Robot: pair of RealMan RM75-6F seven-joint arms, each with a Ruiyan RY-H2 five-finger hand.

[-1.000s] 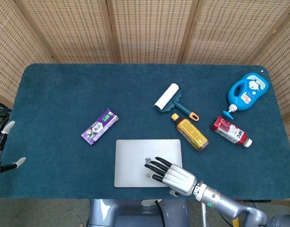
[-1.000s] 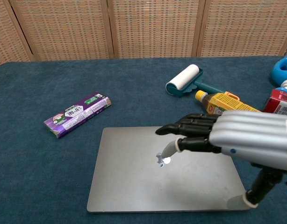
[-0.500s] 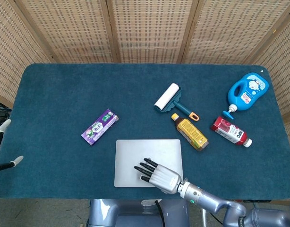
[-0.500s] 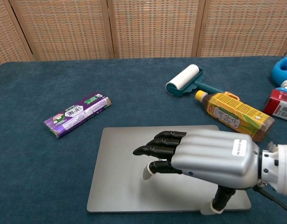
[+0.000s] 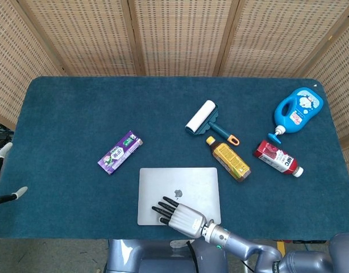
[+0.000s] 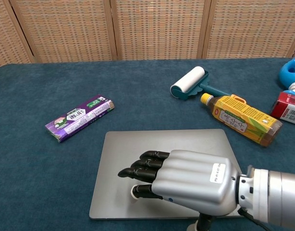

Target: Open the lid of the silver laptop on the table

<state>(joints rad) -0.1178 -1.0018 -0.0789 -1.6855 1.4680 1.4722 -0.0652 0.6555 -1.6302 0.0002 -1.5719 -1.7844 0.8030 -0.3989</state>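
The silver laptop (image 5: pixel 179 185) (image 6: pixel 166 149) lies closed and flat near the table's front edge, its logo showing in the head view. My right hand (image 5: pixel 179 215) (image 6: pixel 181 181) hovers over the laptop's near edge, palm down, fingers stretched toward the left and slightly apart, holding nothing. Whether the fingertips touch the lid I cannot tell. Only fingertips of my left hand (image 5: pixel 5 170) show, at the far left edge of the head view, off the table and holding nothing.
A purple packet (image 5: pixel 120 152) (image 6: pixel 79 117) lies left of the laptop. Behind it to the right are a lint roller (image 5: pixel 202 117) (image 6: pixel 189 82), a yellow bottle (image 5: pixel 228 158) (image 6: pixel 241 119), a red bottle (image 5: pixel 278 158) and a blue detergent jug (image 5: pixel 298 110).
My right hand has slid left and toward the laptop's near edge, uncovering the logo. The laptop stays closed and has not moved. The left hand has moved slightly left.
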